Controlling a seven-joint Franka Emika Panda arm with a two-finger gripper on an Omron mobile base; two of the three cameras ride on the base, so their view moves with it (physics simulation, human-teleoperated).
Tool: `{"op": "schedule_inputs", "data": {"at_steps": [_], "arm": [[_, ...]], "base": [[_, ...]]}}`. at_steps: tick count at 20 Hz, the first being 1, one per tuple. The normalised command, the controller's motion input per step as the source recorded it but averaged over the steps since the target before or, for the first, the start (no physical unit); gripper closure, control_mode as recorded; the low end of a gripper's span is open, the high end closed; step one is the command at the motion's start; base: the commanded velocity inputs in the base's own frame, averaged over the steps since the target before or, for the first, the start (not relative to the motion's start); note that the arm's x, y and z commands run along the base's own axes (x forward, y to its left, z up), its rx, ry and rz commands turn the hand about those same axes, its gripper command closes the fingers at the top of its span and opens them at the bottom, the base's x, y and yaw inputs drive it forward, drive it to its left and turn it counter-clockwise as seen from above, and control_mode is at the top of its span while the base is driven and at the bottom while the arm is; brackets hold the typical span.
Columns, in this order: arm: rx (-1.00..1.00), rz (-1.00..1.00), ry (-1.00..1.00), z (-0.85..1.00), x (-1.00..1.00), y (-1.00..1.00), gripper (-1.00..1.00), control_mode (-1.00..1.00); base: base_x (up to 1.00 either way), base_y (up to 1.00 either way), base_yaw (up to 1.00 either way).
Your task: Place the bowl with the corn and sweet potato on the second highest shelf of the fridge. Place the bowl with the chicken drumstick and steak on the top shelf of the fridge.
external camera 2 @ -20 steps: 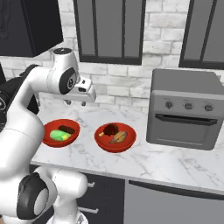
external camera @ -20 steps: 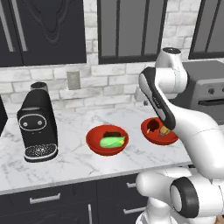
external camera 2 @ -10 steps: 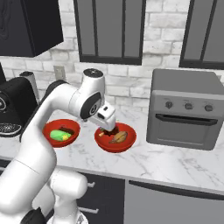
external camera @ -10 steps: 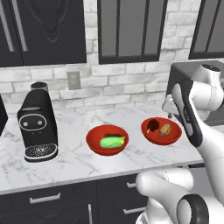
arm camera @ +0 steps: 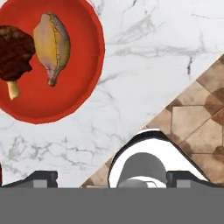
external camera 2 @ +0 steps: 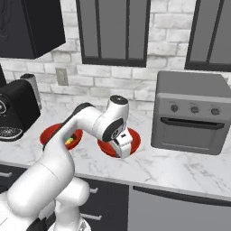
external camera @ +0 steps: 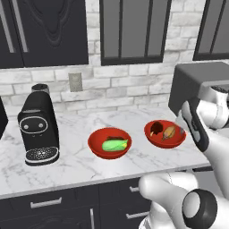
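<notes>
Both red bowls sit on the marble counter (external camera: 67, 165): the corn bowl (external camera: 109, 143) beside the meat bowl (external camera: 164, 133). The gripper (external camera 2: 122, 145) hovers over the meat bowl, apparently spread wide and empty, so neither bowl is shelved yet.

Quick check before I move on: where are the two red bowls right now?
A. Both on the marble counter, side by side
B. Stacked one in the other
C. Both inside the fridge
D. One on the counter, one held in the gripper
A: the bowl with the corn and the bowl with the chicken drumstick both rest on the marble counter, apart from each other, to the right of the coffee machine.
</notes>
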Motion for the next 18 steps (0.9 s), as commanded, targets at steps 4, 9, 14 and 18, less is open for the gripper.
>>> {"op": "schedule_inputs", "data": {"at_steps": [4,9,14,18], "arm": [[0.04,-0.23,0.06,-0.58,0.45,-0.08,-1.0,-1.0],[0.0,-0.19,0.06,-0.58,0.36,-0.18,-1.0,-1.0],[0.0,-0.14,0.01,-0.49,0.19,-0.17,-1.0,-1.0],[0.0,-0.09,0.0,-0.28,0.24,-0.03,-1.0,-1.0]], "base": [[0.0,0.0,0.0],[0.0,0.0,0.0],[0.0,0.0,0.0],[0.0,0.0,0.0]]}}
